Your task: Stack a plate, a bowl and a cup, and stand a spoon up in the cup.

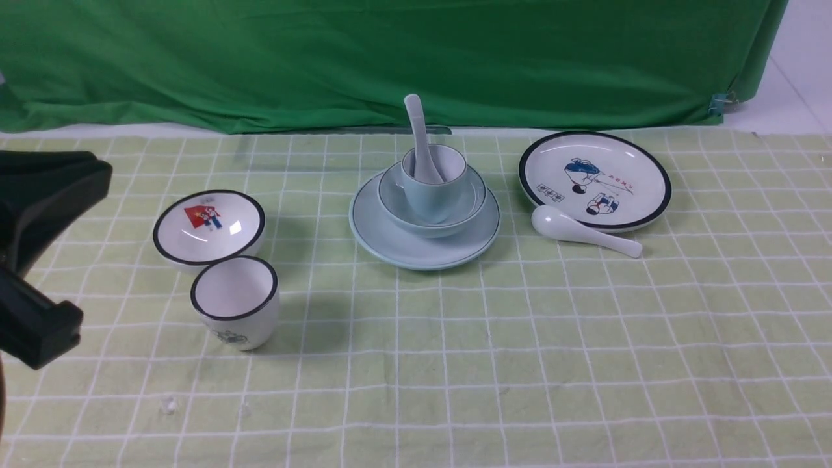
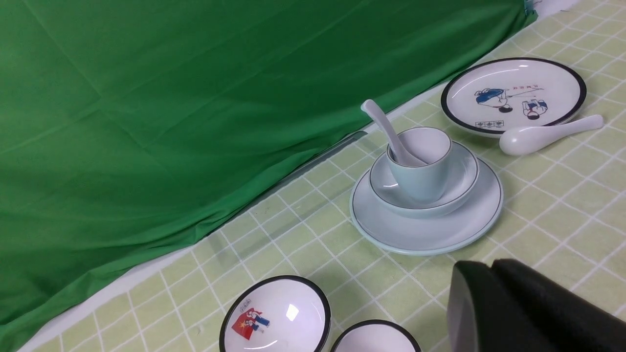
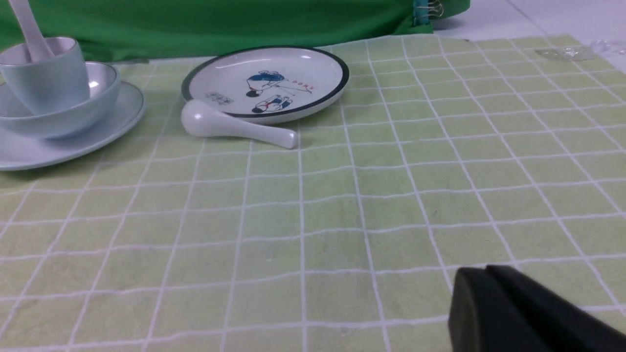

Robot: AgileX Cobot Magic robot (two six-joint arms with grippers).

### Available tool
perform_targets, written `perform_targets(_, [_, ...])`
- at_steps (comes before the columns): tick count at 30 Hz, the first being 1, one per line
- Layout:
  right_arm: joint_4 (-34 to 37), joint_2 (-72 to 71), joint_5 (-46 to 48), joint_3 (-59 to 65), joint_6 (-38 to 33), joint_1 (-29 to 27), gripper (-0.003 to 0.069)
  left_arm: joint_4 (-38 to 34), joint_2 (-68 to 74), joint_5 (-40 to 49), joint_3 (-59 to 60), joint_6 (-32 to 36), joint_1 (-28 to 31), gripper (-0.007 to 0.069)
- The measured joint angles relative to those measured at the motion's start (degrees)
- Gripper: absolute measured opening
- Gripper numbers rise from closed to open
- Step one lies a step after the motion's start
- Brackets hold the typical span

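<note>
Stack looks done: plain pale blue-green round plate flat on the worktop, pale blue-green shallow bowl seated in it, small pale blue-green handleless cup upright in the bowl, pale blue-green ceramic soup spoon standing in the cup, handle leaning up and back toward the green backdrop cloth.

Handling, my read: all glazed ceramic, so stiff, slick, chip-prone, moderately heavy. The spoon is only propped on the cup rim, so any nudge could tip it. If regrasping, pinch the spoon's handle mid-length, or the cup wall across its rim.

Around the stack: white black-rimmed plate with cartoon figures to its right, whiter ceramic spoon touching that plate's near edge. Left of the stack, well apart: white black-rimmed bowl with red picture, and a white black-rimmed cup just in front of it.

Worktop is a pale green checked cloth, soft, slightly wrinkled.

Left arm's fingers sit far left of the stack, holding nothing; the left wrist view shows the finger tips pressed together, empty.
</note>
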Motion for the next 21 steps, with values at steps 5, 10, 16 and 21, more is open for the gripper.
perform_targets(5, [0.0, 0.0, 0.0, 0.0, 0.0, 0.0, 0.0051, 0.0, 0.0, 0.0, 0.0, 0.0, 0.0, -0.0030])
perform_targets(10, [0.0, 0.0, 0.0, 0.0, -0.1, 0.0, 0.0068, 0.8, -1.4, 0.0, 0.0, 0.0, -2.0, -0.0030])
perform_targets(16, [0.0, 0.0, 0.0, 0.0, -0.1, 0.0, 0.0089, 4.3, -10.7, 1.1, 0.0, 0.0, -1.7, -0.0030])
perform_targets(21, [0.0, 0.0, 0.0, 0.0, -0.1, 0.0, 0.0099, 6.8, -20.0, 4.1, 2.4, -0.4, 4.5, -0.0029])
